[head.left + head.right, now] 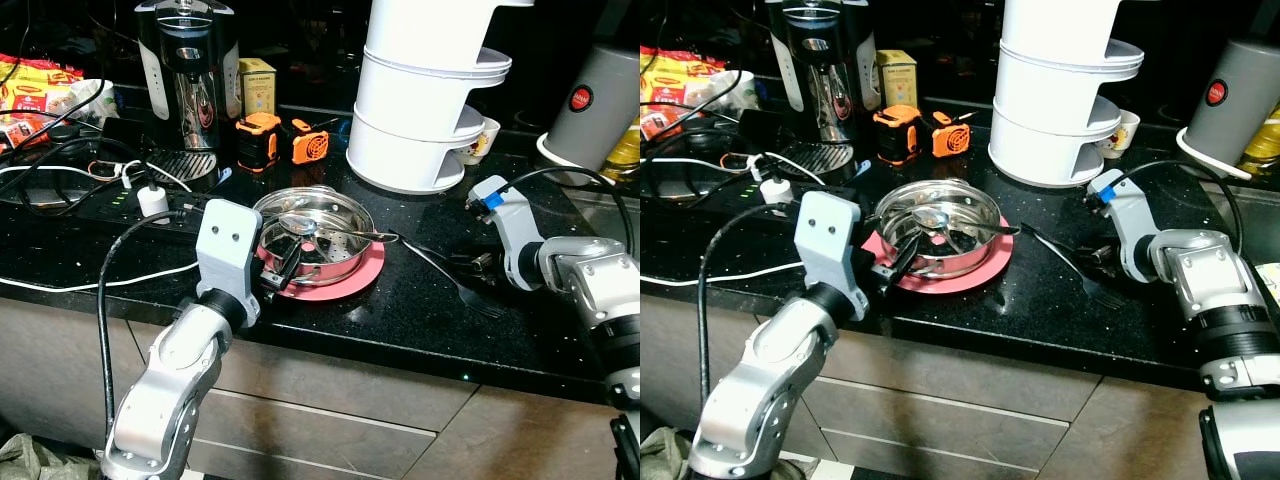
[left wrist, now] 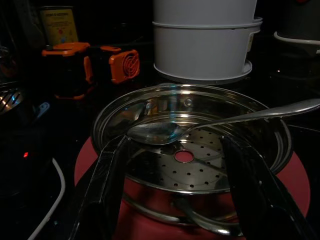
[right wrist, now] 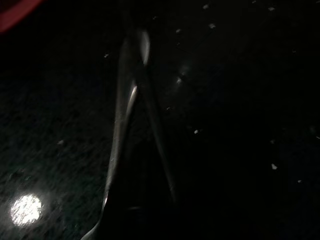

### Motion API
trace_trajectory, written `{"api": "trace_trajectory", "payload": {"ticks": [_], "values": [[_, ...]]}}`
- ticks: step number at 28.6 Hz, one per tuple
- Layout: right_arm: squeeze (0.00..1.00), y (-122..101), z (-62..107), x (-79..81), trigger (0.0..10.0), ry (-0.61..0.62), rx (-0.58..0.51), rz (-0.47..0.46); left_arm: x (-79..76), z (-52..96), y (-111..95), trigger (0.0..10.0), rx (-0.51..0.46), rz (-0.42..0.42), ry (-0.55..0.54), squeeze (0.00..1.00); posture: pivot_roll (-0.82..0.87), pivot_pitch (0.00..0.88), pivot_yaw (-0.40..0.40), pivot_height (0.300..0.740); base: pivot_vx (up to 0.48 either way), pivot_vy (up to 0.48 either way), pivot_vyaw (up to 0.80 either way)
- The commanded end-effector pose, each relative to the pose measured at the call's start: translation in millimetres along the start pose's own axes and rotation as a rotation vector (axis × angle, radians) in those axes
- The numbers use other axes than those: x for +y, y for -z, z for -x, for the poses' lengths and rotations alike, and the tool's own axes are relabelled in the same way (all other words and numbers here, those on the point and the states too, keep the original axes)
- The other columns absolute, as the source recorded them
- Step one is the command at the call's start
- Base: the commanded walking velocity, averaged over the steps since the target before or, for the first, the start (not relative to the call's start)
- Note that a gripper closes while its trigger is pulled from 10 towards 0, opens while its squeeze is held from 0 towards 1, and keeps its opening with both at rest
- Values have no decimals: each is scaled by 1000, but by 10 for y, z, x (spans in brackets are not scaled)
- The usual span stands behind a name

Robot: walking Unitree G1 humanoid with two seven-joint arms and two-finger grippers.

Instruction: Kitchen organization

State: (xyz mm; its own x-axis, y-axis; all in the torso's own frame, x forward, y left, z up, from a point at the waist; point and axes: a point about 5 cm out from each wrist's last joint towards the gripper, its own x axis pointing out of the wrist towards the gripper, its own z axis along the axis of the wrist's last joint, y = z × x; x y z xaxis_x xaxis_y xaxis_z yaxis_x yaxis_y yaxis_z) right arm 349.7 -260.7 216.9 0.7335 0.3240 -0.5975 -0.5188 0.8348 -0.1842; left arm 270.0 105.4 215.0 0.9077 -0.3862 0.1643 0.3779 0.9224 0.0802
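While the black speckled worktop (image 1: 420, 310) was crowded with appliances, the left end effector (image 1: 283, 268) was seen with its fingers spread wide at the near rim of the perforated stainless-steel steamer pan (image 1: 315, 238), which sat on a round pink plate (image 1: 362, 275) and held a metal spoon (image 2: 165, 132); nothing was gripped. Further right, the right end effector (image 1: 482, 263) was lowered over a dark fork (image 1: 470, 293); whether it was closed could not be told. Gathering the cutlery was judged the step in hand, calling next for a secure pinch.

The black counter (image 1: 420, 310) carries a red plate (image 1: 352, 280) near its front edge, a fork (image 1: 455, 280) beside it, a white tiered storage rack and coffee machine (image 1: 188, 80) toward the back.
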Motion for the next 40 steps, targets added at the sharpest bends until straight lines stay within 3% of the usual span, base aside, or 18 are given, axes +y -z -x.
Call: {"api": "trace_trajectory", "payload": {"ticks": [1,11,20,24,25,27,30,31,33,40], "values": [[0,189,-43,20,0,-13,119,-21,-10,15,7,10000,12,-1,1,0,33,0,-89,740,0,0,0],[0,267,-70,50,0,-43,142,-89,-14,12,4,10000,11,0,2,0,32,0,-89,740,0,0,0],[0,213,-62,-55,0,41,2,-199,-14,4,-2,10000,1,-1,-1,0,28,0,-87,740,0,0,0],[0,84,16,-178,0,98,-222,-329,-21,-19,-36,10000,-28,12,0,0,24,0,-84,740,0,0,0],[0,84,16,-178,0,98,-222,-329,-21,-19,-36,10000,-28,12,0,0,24,0,-84,740,0,0,0],[0,-4,74,-238,0,127,-343,-364,-30,-33,-58,10000,-46,24,-6,0,23,0,-84,740,0,0,0],[0,-117,167,-263,0,86,-507,-442,-40,-52,-82,10000,-74,19,-24,0,22,0,-83,740,0,0,0],[0,-117,167,-263,0,86,-507,-442,-40,-52,-82,10000,-74,19,-24,0,22,0,-83,740,0,0,0],[0,-149,248,-295,0,56,-637,-534,-48,-60,-79,10000,-77,19,-26,0,16,0,-80,740,0,0,0],[0,-103,294,-264,0,1,-729,-601,-54,-55,-106,10000,-90,42,-15,0,15,0,-77,740,0,0,0]]}}
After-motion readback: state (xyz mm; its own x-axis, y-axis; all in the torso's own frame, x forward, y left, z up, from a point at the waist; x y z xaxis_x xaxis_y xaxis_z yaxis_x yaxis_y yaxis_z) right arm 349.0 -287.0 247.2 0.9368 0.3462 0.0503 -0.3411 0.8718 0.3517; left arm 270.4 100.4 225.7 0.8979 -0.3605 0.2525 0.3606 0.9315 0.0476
